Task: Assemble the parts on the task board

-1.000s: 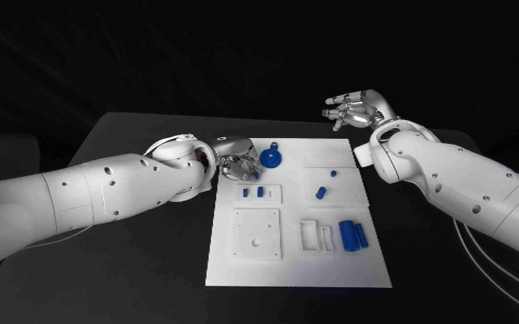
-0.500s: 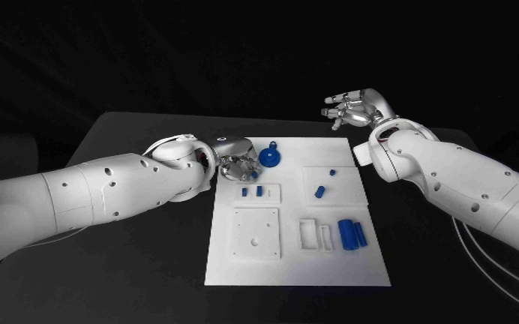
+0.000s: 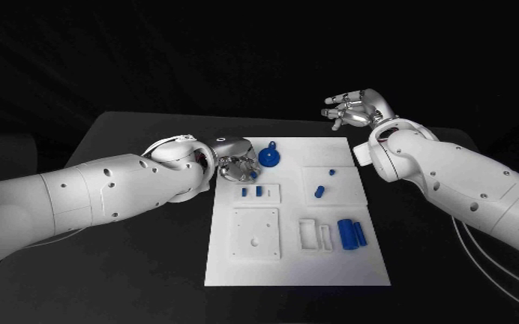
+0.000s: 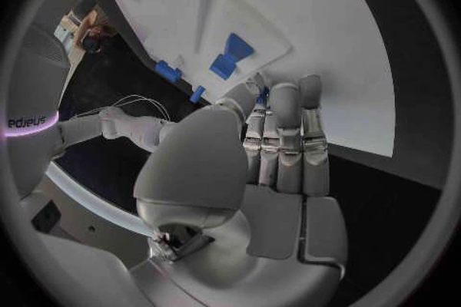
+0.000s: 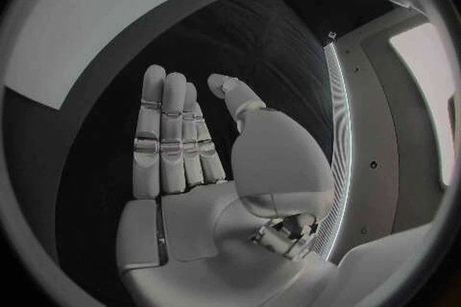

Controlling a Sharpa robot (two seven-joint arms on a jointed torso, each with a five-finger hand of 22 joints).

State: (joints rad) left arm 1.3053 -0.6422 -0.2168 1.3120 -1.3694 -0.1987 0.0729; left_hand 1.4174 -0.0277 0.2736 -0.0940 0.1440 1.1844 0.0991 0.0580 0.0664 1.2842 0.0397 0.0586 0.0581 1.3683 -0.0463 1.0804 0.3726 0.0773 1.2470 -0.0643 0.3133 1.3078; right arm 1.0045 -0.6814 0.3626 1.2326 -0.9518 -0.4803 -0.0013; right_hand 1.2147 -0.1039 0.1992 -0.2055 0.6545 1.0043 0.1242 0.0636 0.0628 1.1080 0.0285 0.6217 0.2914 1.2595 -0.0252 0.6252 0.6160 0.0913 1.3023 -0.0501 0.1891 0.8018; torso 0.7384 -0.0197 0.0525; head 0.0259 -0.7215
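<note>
Task board (image 3: 335, 264) at table (image 3: 130, 279) centre. Blue gear (image 3: 271, 158) near board's far left corner, just beside left hand (image 3: 237, 163), fingers extended together, holding a small blue piece. Blue cylinders (image 3: 350, 234) toward board's right edge. Right hand (image 3: 357, 109) beyond far right corner, fingers apart, empty.

the task board (image 3: 292, 264) is a white rectangular plate lying flat in the middle of the black worktop (image 3: 130, 279). a blue gear-like part (image 3: 271, 158) with a small tab lies near its far edge. 2 small blue pieces (image 3: 253, 190) stand side by side in a raised white panel left of the middle. a small blue peg (image 3: 320, 191) sits on the right panel, with a tinier blue bit (image 3: 332, 172) beyond it. 2 blue cylinders (image 3: 352, 234) lie side by side near the right edge, beside a white slotted frame (image 3: 316, 235).
</note>
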